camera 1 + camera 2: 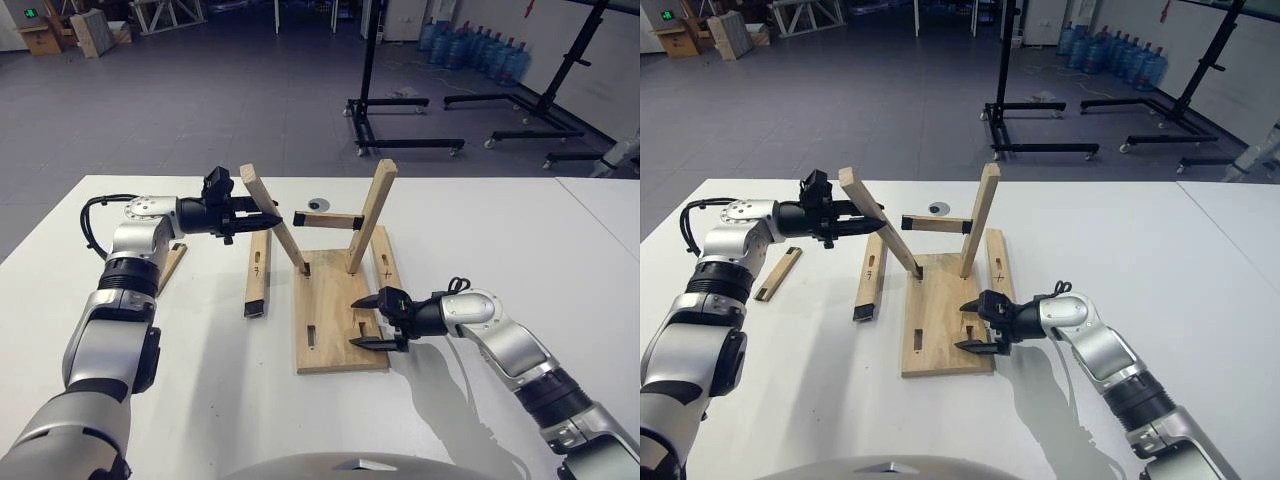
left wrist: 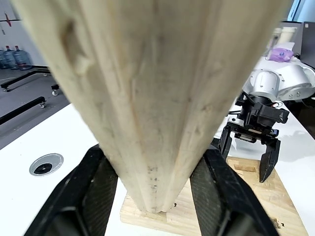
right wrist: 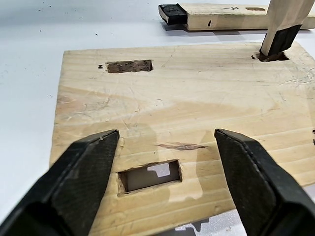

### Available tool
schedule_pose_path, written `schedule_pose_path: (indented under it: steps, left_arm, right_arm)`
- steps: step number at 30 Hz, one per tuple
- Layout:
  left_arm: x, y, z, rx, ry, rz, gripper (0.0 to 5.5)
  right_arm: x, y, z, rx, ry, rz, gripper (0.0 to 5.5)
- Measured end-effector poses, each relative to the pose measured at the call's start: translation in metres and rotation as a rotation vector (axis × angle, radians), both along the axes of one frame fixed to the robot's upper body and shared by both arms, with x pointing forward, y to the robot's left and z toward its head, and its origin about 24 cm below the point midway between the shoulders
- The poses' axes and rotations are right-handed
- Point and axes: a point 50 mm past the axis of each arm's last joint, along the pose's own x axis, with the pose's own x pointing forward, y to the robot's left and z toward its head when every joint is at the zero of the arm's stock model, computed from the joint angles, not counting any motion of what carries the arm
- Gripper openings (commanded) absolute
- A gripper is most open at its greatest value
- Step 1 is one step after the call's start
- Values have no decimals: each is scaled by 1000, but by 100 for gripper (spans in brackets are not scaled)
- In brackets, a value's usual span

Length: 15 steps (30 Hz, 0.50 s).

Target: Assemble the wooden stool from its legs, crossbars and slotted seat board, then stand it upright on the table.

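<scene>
Seat board [image 1: 335,300] flat; left gripper [image 1: 272,216] clamps tilted leg [image 1: 293,250] at 11 o'clock; right gripper [image 1: 352,323] spread wide at 4 o'clock.

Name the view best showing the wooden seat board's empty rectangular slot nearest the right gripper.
Right wrist view: the slot lies close, unobstructed, between the right gripper's fingers. Eye views show it small beside that gripper; the left wrist view leaves it unclear.
</scene>
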Motion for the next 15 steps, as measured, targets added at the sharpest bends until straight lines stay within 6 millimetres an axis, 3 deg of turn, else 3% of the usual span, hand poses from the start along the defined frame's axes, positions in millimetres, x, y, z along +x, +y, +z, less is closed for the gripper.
schedule_pose_path:
  steps: [15]
  left_arm:
    - [8, -12, 2, 73, -1, -79, 201]
  right_arm:
    - [1, 1, -1, -12, 8, 4, 357]
